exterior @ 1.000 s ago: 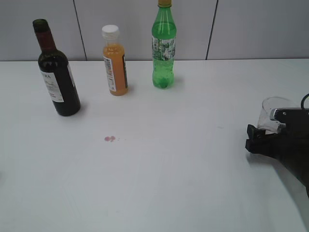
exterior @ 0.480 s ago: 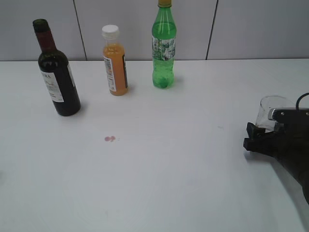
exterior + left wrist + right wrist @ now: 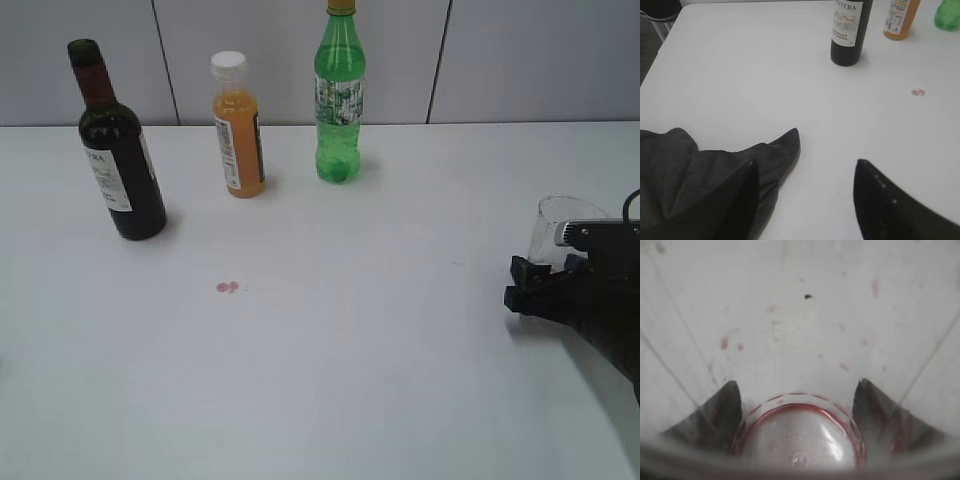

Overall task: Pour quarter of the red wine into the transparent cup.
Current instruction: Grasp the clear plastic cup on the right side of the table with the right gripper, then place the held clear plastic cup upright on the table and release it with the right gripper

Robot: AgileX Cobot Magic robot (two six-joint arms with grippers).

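Note:
The dark wine bottle [image 3: 120, 170] with maroon neck foil and a white label stands upright at the far left of the table; its lower part also shows in the left wrist view [image 3: 849, 30]. The transparent cup [image 3: 560, 222] is at the right edge, upright, with my right gripper [image 3: 530, 285] around it. In the right wrist view the cup [image 3: 800, 435] fills the frame, with reddish residue and specks, and the right gripper's [image 3: 797, 390] fingers sit on both sides of its base. My left gripper [image 3: 805, 200] is open and empty, far from the bottle.
An orange juice bottle [image 3: 238, 130] and a green soda bottle [image 3: 339, 100] stand at the back. A small red spill [image 3: 228, 287] marks the table's middle left.
The cup has shifted a little to the left with the right gripper. The bottles have not moved.

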